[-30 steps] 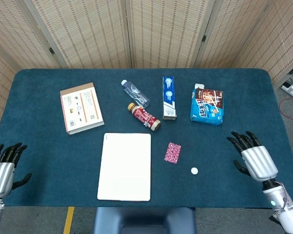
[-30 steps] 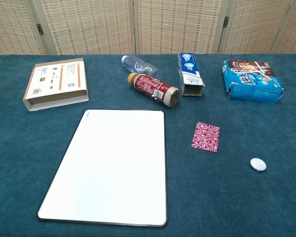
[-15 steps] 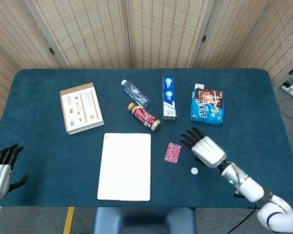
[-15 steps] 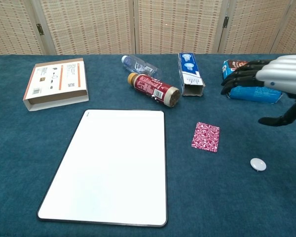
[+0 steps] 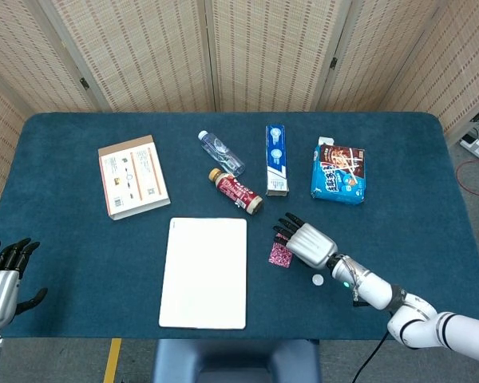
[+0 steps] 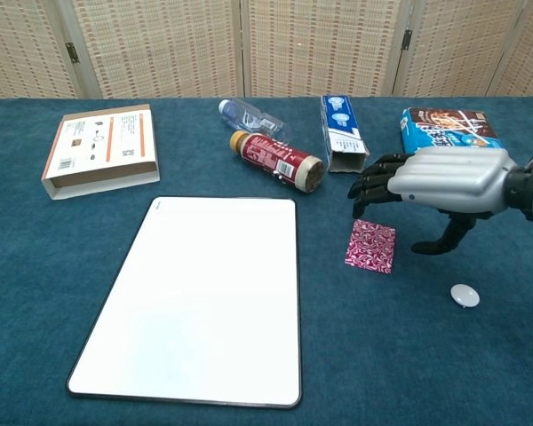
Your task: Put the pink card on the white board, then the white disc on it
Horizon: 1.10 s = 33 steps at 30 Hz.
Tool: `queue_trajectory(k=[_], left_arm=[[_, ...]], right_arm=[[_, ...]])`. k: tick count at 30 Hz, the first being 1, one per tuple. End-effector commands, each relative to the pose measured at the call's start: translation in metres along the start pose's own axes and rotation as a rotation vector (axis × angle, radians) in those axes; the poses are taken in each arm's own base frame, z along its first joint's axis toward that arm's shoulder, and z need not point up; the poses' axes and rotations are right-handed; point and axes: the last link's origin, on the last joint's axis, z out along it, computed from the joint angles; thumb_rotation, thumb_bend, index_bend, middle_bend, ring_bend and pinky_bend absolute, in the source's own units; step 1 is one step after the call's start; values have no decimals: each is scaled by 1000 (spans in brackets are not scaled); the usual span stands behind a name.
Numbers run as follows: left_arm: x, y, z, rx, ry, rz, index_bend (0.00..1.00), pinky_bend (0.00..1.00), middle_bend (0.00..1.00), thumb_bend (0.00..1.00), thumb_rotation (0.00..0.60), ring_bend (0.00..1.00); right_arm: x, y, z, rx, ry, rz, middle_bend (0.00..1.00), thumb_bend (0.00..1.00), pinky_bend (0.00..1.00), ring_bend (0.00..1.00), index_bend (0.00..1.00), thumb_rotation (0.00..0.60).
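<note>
- Pink card (image 6: pixel 370 246) lies flat on the blue cloth at centre right of the chest view, just right of the white board (image 6: pixel 195 297) and apart from it; nothing holds it.
- White disc (image 6: pixel 465 295) sits on the cloth at lower right, near the card but not touching it.
- Right hand (image 6: pixel 435 188) hangs over the card's upper edge with its fingers spread and empty; whether the dark fingertips (image 6: pixel 366 191) touch the card cannot be told from either view.
- Left hand (image 5: pixel 4 279) shows only at the lower left corner of the head view, fingers apart, holding nothing, well away from the work.
- By my reading the first step is in hand: the reach for the card, with no grasp made yet.
- Next move, as I judge it: lower the fingers onto the thin card, pinch or slide an edge up, then carry it left onto the board.
- A flat card on cloth likely gives little to grip, so an edge lift seems needed.
</note>
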Motion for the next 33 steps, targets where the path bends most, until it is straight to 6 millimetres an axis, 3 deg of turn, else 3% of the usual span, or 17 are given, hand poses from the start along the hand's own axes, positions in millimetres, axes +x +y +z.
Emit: queue_trajectory(k=[1, 10, 33], left_arm=[[0, -1, 0, 4, -2, -1, 177, 0, 149, 248, 600, 167], [0, -5, -1, 15, -7, -8, 177, 0, 149, 248, 600, 167], [2, -8, -5, 16, -22, -29, 184, 0, 148, 248, 600, 168]], right_arm=[[-1, -1, 6, 12, -11, -20, 132, 345, 0, 41, 224, 600], [3, -5, 21, 38, -18, -79, 137, 345, 0, 37, 242, 600], [-6, -4, 26, 27, -32, -123, 145, 346, 0, 39, 265, 600]])
